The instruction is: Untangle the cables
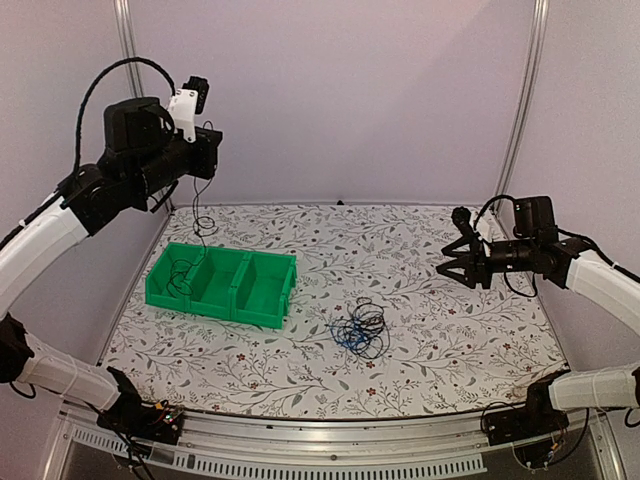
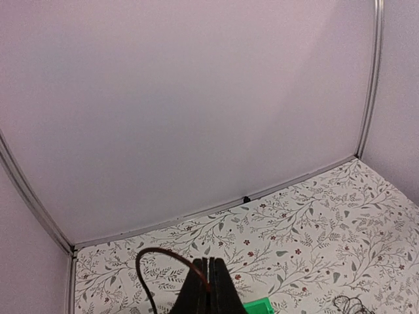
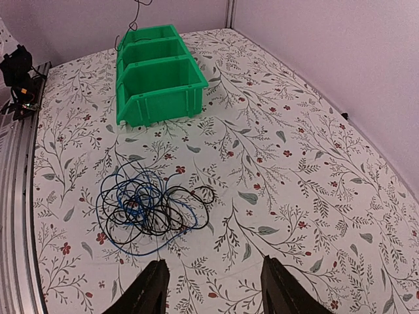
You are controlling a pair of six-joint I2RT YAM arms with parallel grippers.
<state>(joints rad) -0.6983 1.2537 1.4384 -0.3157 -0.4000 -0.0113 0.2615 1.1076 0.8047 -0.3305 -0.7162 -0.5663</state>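
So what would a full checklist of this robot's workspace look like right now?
Surface: table with a leaf-and-flower cover.
Job's things: tangle of blue and black wires lying loose near the middle; one black wire hanging into an end compartment of the green bin.
Clutter: nothing seen.
Grippers: left tool raised high, shut on the black wire; right tool open and empty, clear of the tangle.
Cables: black hose looping over the left arm.
Surroundings: plain pale walls, metal corner posts.
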